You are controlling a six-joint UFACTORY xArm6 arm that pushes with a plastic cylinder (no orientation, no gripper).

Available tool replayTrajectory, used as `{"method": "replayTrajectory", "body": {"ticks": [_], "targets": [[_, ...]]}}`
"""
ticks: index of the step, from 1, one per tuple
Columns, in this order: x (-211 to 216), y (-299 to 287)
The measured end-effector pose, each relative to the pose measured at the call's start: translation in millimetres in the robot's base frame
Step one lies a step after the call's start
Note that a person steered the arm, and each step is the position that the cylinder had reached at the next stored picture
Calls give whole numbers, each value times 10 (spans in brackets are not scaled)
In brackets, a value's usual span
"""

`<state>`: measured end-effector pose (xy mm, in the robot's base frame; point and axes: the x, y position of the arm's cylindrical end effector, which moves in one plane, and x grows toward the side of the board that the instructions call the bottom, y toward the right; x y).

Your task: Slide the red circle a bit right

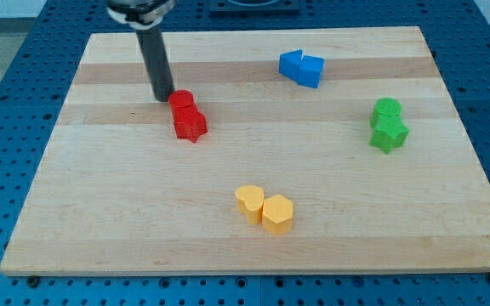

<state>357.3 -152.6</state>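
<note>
The wooden tabletop (100, 212) carries paired blocks: blue (302, 67) at the view's top, green (388, 124) right, yellow (264, 208) bottom. The red circle (181, 101) touches a red star (190, 124), upper left. My tip (162, 97) sits just left of the circle; there's no pincer on this arm.

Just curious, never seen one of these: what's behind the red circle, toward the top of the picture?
My tip stands just behind the red circle, at its upper-left edge. Past it is bare wooden board. Whether they touch cannot be told.
</note>
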Motion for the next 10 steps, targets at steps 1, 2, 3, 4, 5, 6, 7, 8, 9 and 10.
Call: {"method": "replayTrajectory", "body": {"ticks": [1,2,3,4,5,6,7,8,9,10], "targets": [[185,-154],[294,-162],[318,-120],[318,-97],[318,-30],[318,92],[315,135],[305,144],[231,144],[208,144]]}}
